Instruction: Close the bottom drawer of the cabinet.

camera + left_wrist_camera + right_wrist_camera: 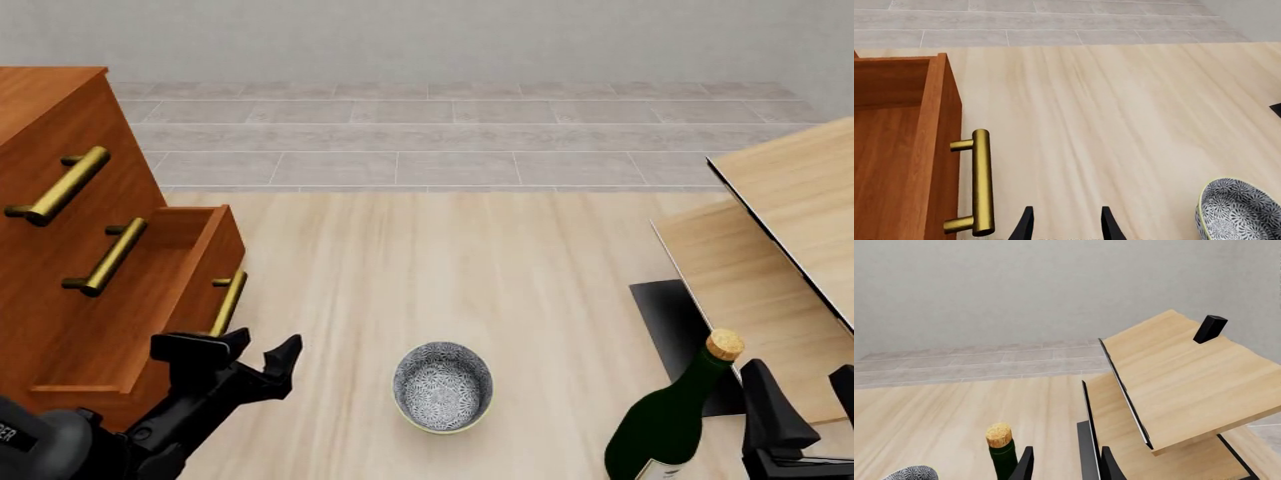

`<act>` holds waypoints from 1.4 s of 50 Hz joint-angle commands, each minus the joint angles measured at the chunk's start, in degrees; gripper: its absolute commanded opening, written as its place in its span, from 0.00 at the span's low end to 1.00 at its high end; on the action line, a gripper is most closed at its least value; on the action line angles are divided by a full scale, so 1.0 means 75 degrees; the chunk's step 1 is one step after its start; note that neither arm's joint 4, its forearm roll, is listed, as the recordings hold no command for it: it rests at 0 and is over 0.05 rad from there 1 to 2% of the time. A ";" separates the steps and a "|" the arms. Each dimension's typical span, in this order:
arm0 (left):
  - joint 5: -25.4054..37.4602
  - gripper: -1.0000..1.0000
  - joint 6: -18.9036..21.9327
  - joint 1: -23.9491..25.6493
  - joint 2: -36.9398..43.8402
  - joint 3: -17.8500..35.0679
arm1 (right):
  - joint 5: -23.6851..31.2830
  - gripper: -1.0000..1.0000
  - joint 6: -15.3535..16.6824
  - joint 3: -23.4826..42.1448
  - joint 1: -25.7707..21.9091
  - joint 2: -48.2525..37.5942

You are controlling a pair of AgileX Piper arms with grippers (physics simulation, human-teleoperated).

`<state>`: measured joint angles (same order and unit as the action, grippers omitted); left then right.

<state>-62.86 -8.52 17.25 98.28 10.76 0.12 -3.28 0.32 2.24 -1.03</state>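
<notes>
Cabinet (pixel 54 200): stands at the far left of the table, three drawers stacked.
Drawer (pixel 160 300): the lowest one, pulled out toward the table's middle; its front panel faces right.
Handle (pixel 228 302): brass bar on that front panel, long axis running along the panel, near to far.
Left gripper (pixel 254 352): just right of the drawer front, at the handle's near end, fingers apart and holding nothing; not clearly touching the bar.
Push direction: my judgement is that the drawer lies to the gripper's left, so the closing push goes leftward into the cabinet.
Bowl (pixel 443 386): patterned, mid-table.
Bottle (pixel 667 420): green, corked.
Right gripper (pixel 1066 465): far right, well apart from the drawer, fingers parted, empty; the left arm is nearer.
</notes>
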 commanded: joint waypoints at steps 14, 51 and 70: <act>-0.0567 1.00 0.0573 -0.0717 0.0762 -0.0082 | -0.0063 1.00 -0.0020 -0.0017 0.0004 -0.0039; -0.0907 1.00 0.1602 -0.1803 0.1313 -0.0007 | -0.0012 1.00 0.0063 -0.0017 -0.0082 -0.0015; -0.0921 1.00 0.1894 -0.2121 0.1465 0.0102 | -0.0048 1.00 0.0042 -0.0012 -0.0088 -0.0062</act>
<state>-69.90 4.36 3.53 107.89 10.73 -0.24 -2.87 0.25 1.56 -1.51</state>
